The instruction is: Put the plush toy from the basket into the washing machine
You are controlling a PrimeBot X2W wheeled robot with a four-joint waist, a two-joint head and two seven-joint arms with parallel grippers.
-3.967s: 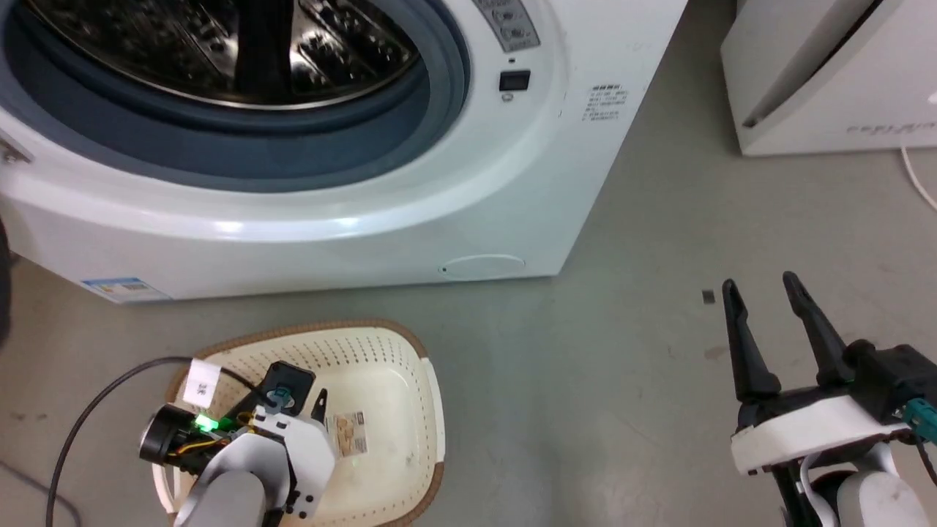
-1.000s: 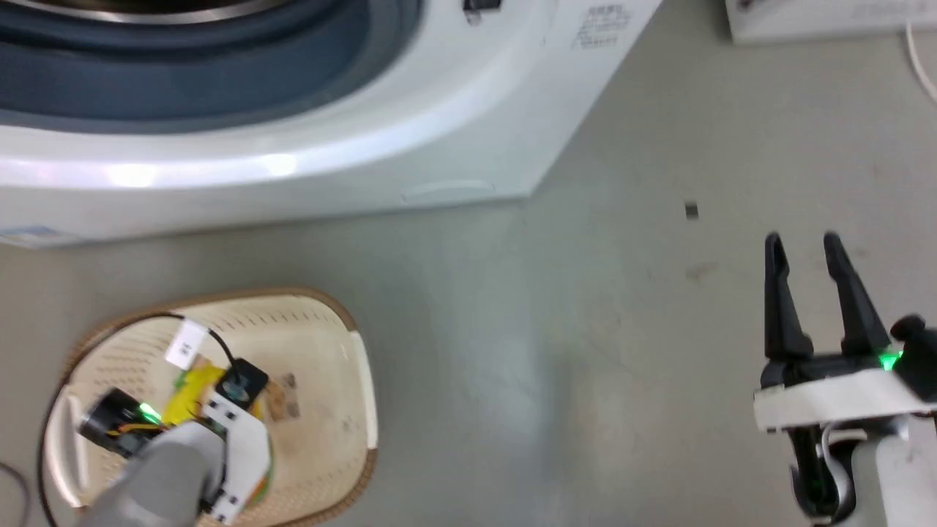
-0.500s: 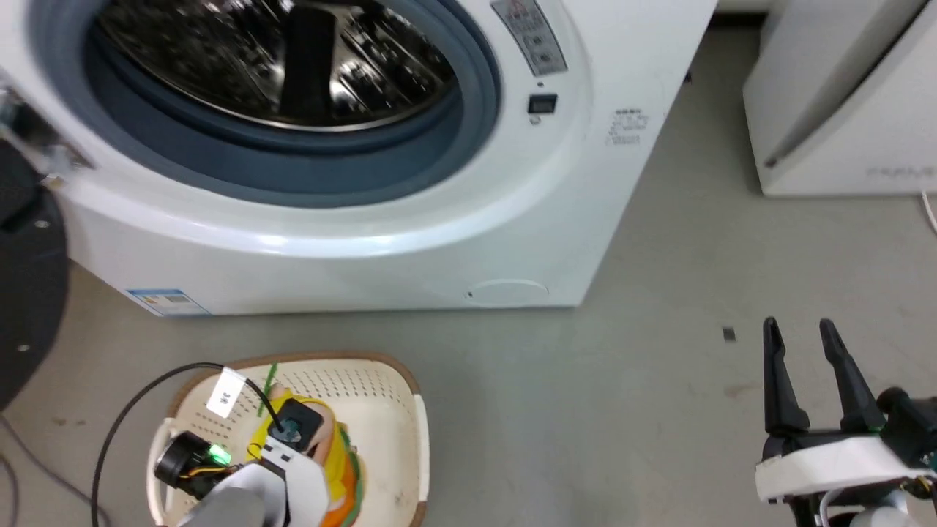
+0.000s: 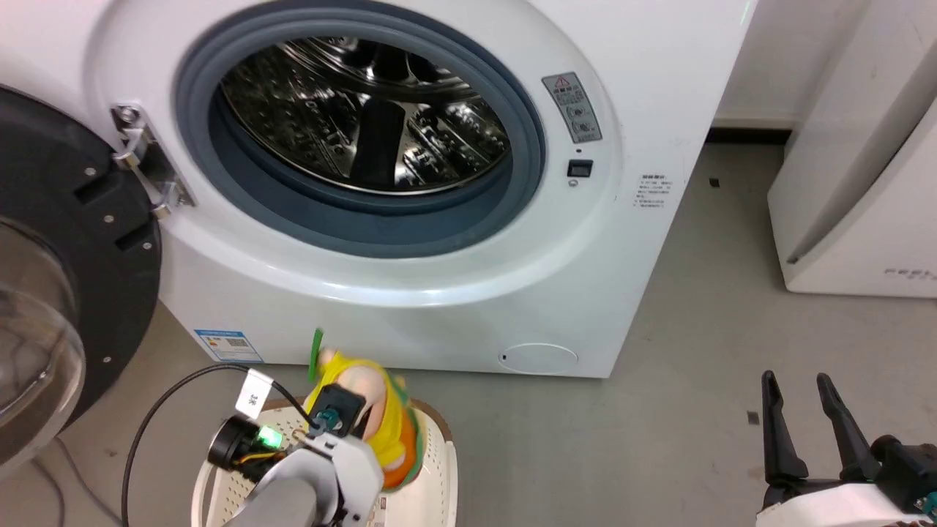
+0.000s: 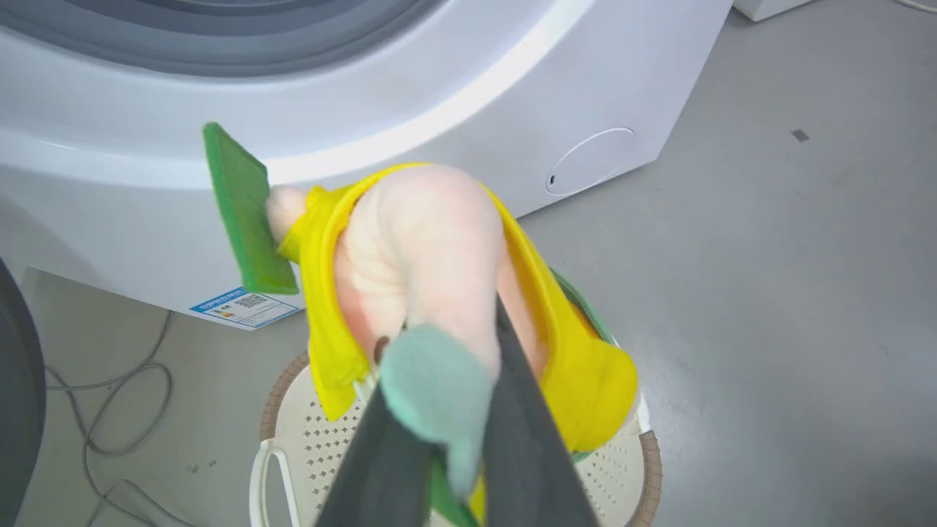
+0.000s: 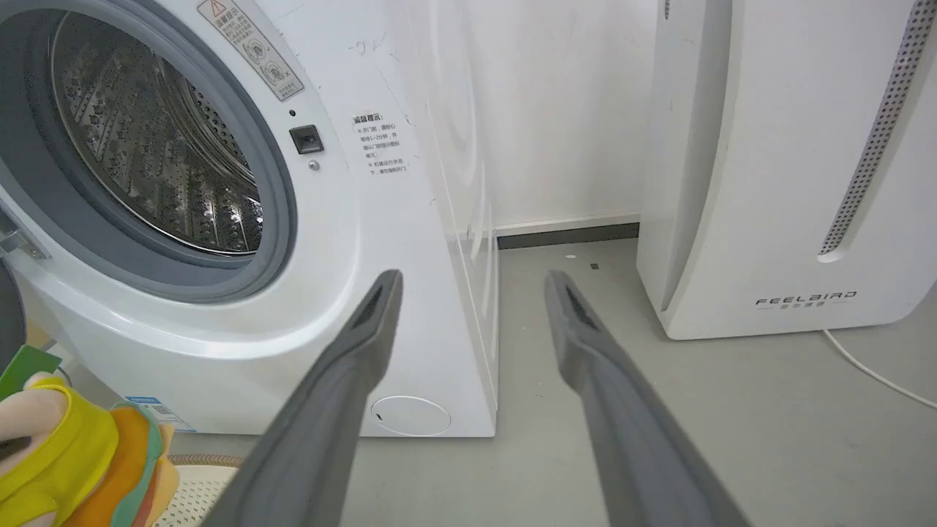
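My left gripper (image 5: 454, 344) is shut on the plush toy (image 4: 379, 421), a peach doll in yellow and orange with green trim. It hangs just above the cream basket (image 4: 435, 494), whose brown rim (image 5: 650, 468) shows under it. The toy (image 5: 432, 256) is level with the washing machine's white lower front (image 4: 410, 322). Higher up, the steel drum (image 4: 366, 117) gapes inside its grey gasket, and the black-framed door (image 4: 51, 293) stands swung out at the left. My right gripper (image 4: 794, 391) is open above the floor at the lower right, holding nothing. The toy (image 6: 69, 457) also appears at the right wrist view's lower left.
A white FEELBIRD appliance (image 6: 790, 168) stands on the floor right of the washer, with a white cord (image 6: 875, 369) trailing from it. Loose grey cables (image 5: 121, 410) lie on the floor by the basket's left. Bare grey floor (image 4: 659, 410) lies between the two grippers.
My left gripper has risen out of the basket with the plush toy in it. The head camera has tilted up, so the drum now shows fully and the door in part.
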